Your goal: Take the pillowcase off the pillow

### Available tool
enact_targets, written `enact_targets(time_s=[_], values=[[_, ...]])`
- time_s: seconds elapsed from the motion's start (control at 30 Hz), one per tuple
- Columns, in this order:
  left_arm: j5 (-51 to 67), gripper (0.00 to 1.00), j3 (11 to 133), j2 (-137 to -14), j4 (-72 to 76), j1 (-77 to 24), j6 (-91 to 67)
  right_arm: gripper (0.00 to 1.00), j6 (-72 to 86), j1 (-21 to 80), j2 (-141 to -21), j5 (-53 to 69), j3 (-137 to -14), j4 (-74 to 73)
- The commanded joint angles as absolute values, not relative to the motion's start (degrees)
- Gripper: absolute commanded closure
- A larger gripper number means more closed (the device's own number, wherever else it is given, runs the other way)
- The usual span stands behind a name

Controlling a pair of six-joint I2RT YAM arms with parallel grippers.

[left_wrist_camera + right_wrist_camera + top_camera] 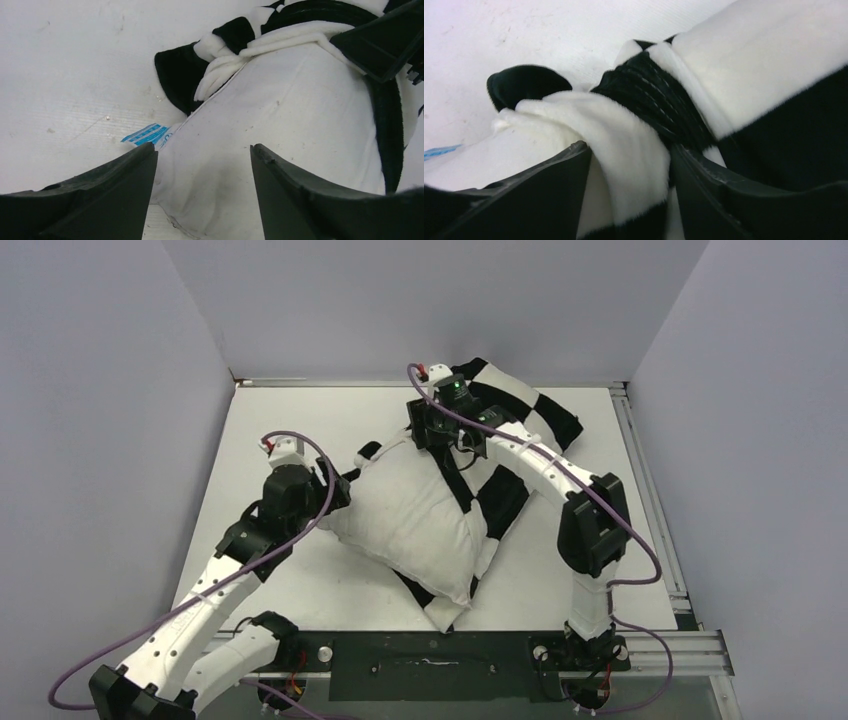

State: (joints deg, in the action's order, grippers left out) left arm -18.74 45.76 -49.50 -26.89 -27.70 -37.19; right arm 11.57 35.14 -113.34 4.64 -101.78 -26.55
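Pillowcase [525, 405] tip meets the table's [300, 410] near edge at 6 o'clock. Mid-table, my left end effector [202, 147] brackets the pillow's [410, 510] 9 o'clock corner; grip I cannot tell. Right end effector [631, 147] is open over bunched pillowcase at 12, walls [420, 300] beyond

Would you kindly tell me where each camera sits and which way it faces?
Top external: above and behind the bases, looking down on table, pillow, pillowcase; both arms show.
Left wrist: on the left arm, facing the pillow past the left pincer.
Right wrist: on the right arm, facing bunched pillowcase past the open right pincer.
Both wrist views share the black corner flap.
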Motion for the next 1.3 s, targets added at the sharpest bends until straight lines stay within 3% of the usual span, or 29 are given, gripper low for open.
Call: enact_targets(time_s=[0.0, 0.27, 0.47, 0.5, 0.6, 0.77, 0.97, 1.27], values=[[-20.1, 0.27, 51.8, -49.0, -26.8, -30.3, -32.1, 0.35, 12.6, 33.1, -99.2, 3.7, -92.4, -22.1], [-33.4, 0.10, 58.7, -53.7, -33.0, -50.5, -30.7, 0.15, 14.5, 29.9, -85.2, 0.7, -77.2, -20.0], [-40.0, 0.07, 63.8, -61.6, -33.6, -63.7, -31.8, 0.06, 15.1, 26.5, -77.2, 0.3, -70.0, -21.7], [-40.6, 0.02, 64.7, -63.1, -33.6, -65.9, -31.7, 0.05, 15.2, 25.7, -76.0, 0.3, -68.3, -22.2], [-42.0, 0.04, 67.7, -68.9, -34.0, -70.0, -31.5, 0.00, 15.7, 23.9, -72.2, 0.5, -64.6, -23.5], [-40.9, 0.04, 72.5, -77.3, -35.1, -73.2, -31.3, 0.09, 17.4, 20.7, -66.6, 3.0, -58.8, -25.2], [-38.5, 0.04, 75.4, -84.8, -37.2, -74.4, -32.4, 0.10, 19.1, 18.8, -61.2, 5.7, -53.1, -26.4], [-37.5, 0.02, 69.1, -89.2, -37.2, -71.1, -36.4, 0.10, 19.0, 18.9, -58.4, 15.8, -49.5, -28.8]])
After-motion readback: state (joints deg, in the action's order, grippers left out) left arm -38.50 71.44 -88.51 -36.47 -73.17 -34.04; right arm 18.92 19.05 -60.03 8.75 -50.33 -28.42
